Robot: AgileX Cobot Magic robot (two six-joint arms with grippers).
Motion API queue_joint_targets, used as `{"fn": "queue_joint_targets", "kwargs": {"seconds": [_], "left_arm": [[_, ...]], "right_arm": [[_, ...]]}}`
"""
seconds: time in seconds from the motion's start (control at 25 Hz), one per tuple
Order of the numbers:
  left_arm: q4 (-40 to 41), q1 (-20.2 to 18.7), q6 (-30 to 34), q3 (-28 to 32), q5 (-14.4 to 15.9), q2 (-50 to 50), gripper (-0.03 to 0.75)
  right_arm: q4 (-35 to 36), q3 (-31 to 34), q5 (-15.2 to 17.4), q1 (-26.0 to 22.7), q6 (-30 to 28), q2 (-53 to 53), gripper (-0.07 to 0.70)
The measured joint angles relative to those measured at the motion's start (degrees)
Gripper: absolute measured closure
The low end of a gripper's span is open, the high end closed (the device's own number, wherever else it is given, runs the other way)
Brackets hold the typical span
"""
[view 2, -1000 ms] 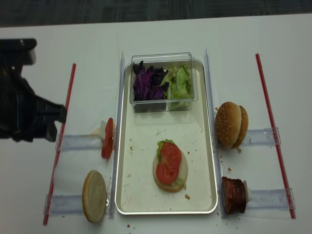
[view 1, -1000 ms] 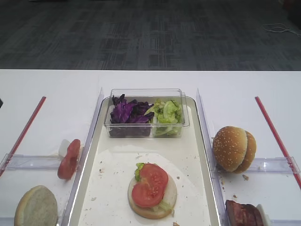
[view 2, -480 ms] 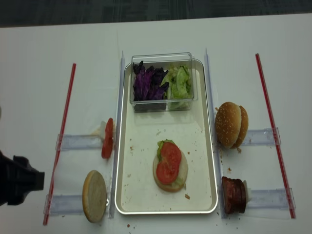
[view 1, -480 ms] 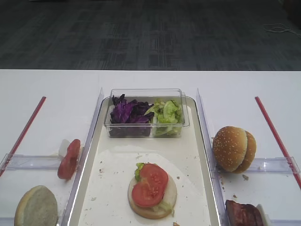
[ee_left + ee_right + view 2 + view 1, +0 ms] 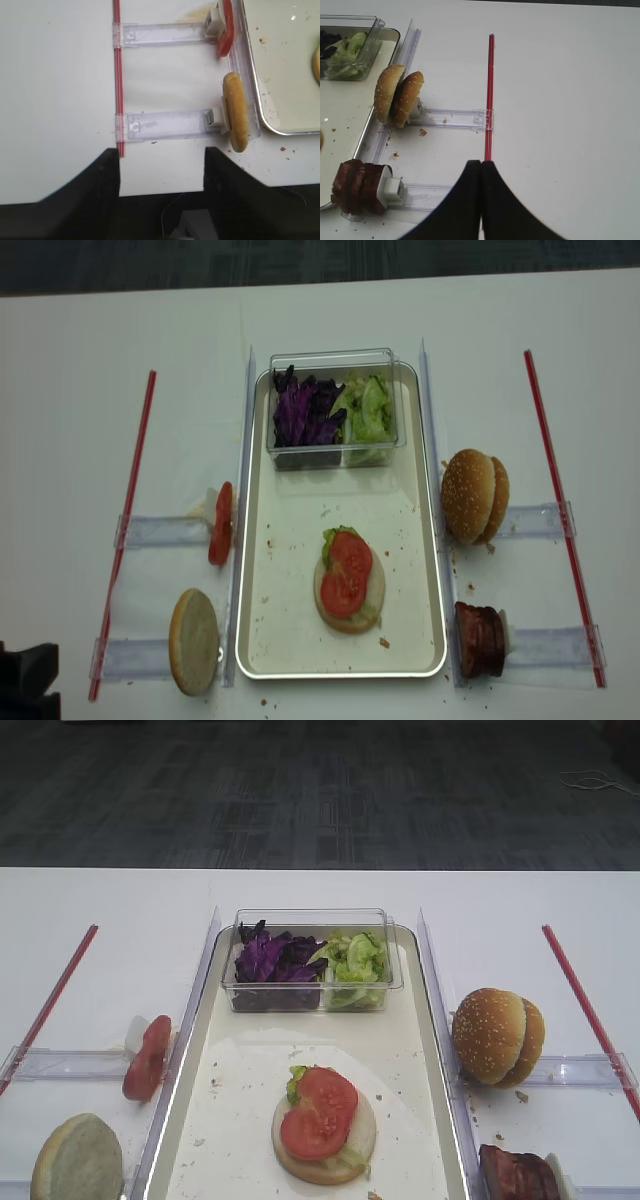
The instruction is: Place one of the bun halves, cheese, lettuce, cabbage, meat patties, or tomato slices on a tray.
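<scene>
Centrally on the white tabletop (image 5: 340, 310) lies the tray (image 5: 256, 640), its pale floor speckled with crumbs. On that floor, towards the near end, sits a flat bun half (image 5: 349, 596) with a bit of lettuce (image 5: 333, 536) under two overlapping tomato slices (image 5: 347, 574). At the tray's far end stands a clear plastic tub (image 5: 335, 407), purple cabbage (image 5: 303, 412) in its left part and more green leaves in its right. Off the tray on the left, another tomato slice (image 5: 221, 524) stands on edge against a clear holder (image 5: 160, 532), and a pale bun half (image 5: 194, 642) stands nearer the front edge. On the right, two sesame bun tops (image 5: 473, 496) lean together, with the meat patties (image 5: 479, 639) upright nearer the front. A red strip (image 5: 545, 455) runs along each side. The left pincer (image 5: 161, 170) hangs over the tabletop's near left edge with its dark fingers (image 5: 107, 172) apart and nothing between them. The right pincer (image 5: 480, 172) has its tips pressed together, gripping nothing, beside the red strip.
</scene>
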Motion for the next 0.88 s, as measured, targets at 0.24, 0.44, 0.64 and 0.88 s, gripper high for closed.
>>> {"fn": "queue_joint_targets", "kwargs": {"seconds": [0.24, 0.44, 0.64, 0.88], "left_arm": [[0.0, 0.0, 0.0, 3.35, -0.02, -10.15, 0.356], [-0.11, 0.0, 0.0, 5.72, -1.12, -17.4, 0.356], [-1.14, 0.0, 0.0, 7.15, -3.43, -21.37, 0.356], [-1.29, 0.0, 0.0, 7.25, -3.93, -21.5, 0.375]], "right_arm": [[0.0, 0.0, 0.0, 0.0, 0.1, 0.0, 0.568], [0.0, 0.0, 0.0, 0.0, 0.1, 0.0, 0.568], [0.0, 0.0, 0.0, 0.0, 0.1, 0.0, 0.568], [0.0, 0.0, 0.0, 0.0, 0.1, 0.0, 0.568]]}}
